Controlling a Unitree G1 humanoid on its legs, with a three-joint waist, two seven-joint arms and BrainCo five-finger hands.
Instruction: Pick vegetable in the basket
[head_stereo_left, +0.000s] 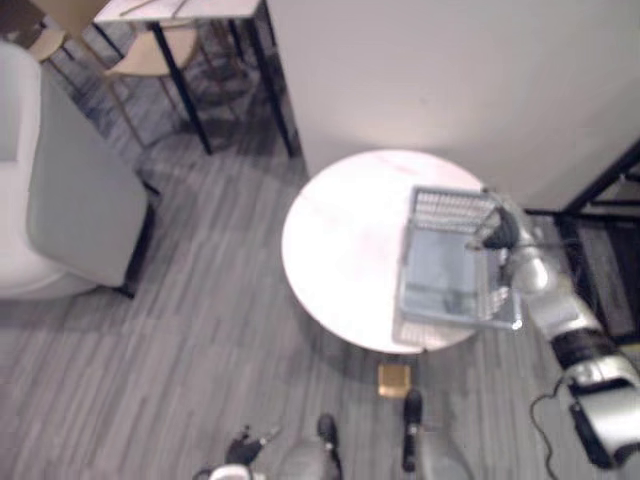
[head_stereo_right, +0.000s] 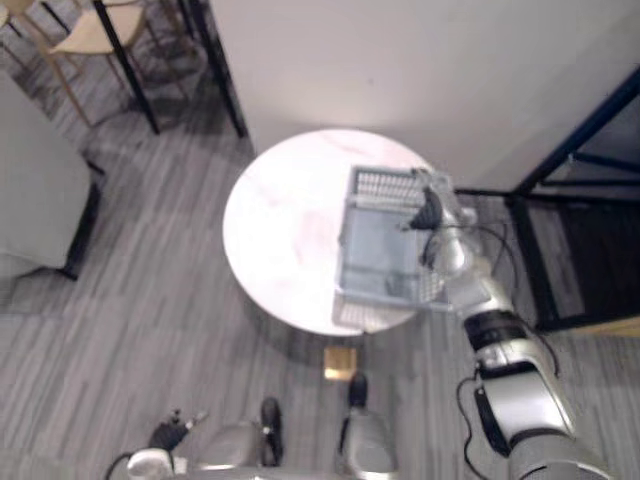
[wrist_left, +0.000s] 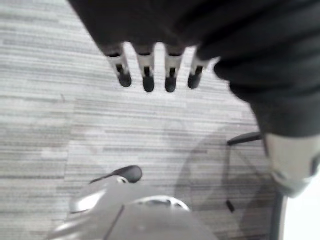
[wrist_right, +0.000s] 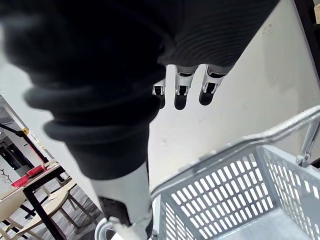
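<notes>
On the round white table (head_stereo_left: 330, 240), over on its right side, the left eye view has the grey mesh basket (head_stereo_left: 445, 205) sitting with its near end close to the table's edge. The robot's right hand (head_stereo_left: 497, 232) is up at the basket's far right corner, by the handle. The left hand (head_stereo_left: 245, 447) hangs low, well apart from the table. Whether a vegetable is in the basket is too small to tell; there are just dim patches on its bottom.

Right eye view: same layout, with the right hand over the basket's far rim.

Left wrist view: the left hand's fingers (wrist_left: 148, 75) are straight and side by side, with nothing in them and grey plank floor (wrist_left: 75, 125) below.

Right wrist view: the right hand's fingers (wrist_right: 181, 92) stick out straight and loose above the basket's handle (wrist_right: 240, 145). They aren't wrapped round it and carry nothing.

What could go wrong, probably: the hand sits right over the handle and rim, so a drop straight down could land on metal instead of inside. With the basket that near the edge, a knock might shove it off the table.

No writing or labels can be read anywhere.
</notes>
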